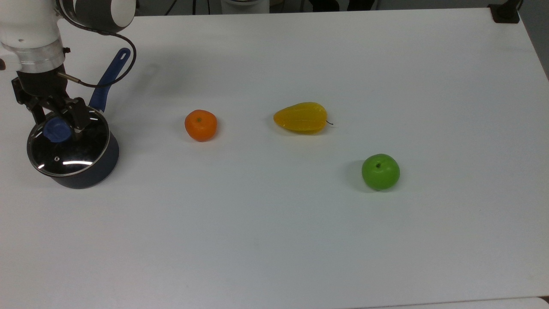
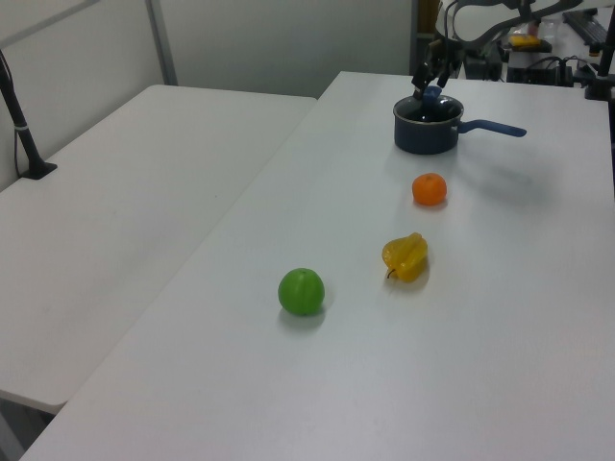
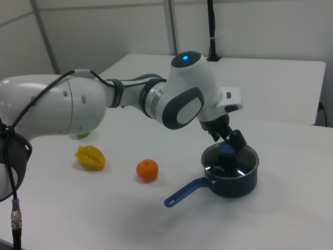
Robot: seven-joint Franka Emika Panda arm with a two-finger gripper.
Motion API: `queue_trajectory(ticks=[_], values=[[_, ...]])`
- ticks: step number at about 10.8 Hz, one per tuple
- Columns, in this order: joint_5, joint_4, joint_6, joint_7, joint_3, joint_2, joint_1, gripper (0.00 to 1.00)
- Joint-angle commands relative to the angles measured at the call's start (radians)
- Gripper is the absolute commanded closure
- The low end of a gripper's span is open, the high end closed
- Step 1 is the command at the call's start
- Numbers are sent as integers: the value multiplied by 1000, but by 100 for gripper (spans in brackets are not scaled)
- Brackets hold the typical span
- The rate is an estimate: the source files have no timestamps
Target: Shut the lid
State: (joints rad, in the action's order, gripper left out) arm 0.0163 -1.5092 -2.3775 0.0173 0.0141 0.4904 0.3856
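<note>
At the top view's left, the glass lid (image 1: 66, 148) with its metal rim lies flat on the dark blue saucepan (image 1: 92, 169), whose blue handle (image 1: 109, 79) points toward the counter's (image 1: 274, 240) far edge. The gripper (image 1: 58, 124) reaches down from the white arm (image 1: 30, 30) over the pan, its fingers (image 1: 79, 118) parted on either side of the rounded blue knob (image 1: 56, 130), holding nothing. To the saucepan's right in the top view lie a matte orange (image 1: 200, 125), a ridged yellow starfruit (image 1: 301, 117) and a glossy green apple (image 1: 380, 171), well apart on the bare white counter.
</note>
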Motion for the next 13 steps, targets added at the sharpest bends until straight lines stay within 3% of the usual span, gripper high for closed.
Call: queue_trajectory(ticks=[1, 4, 9, 13], values=[[27, -19, 6, 9, -5, -87, -33, 0], [115, -20, 174, 3, -3, -176, -129, 0], [108, -32, 583, -5, 4, -331, -371, 0], [102, -211, 714, -102, -8, -531, -514, 0]])
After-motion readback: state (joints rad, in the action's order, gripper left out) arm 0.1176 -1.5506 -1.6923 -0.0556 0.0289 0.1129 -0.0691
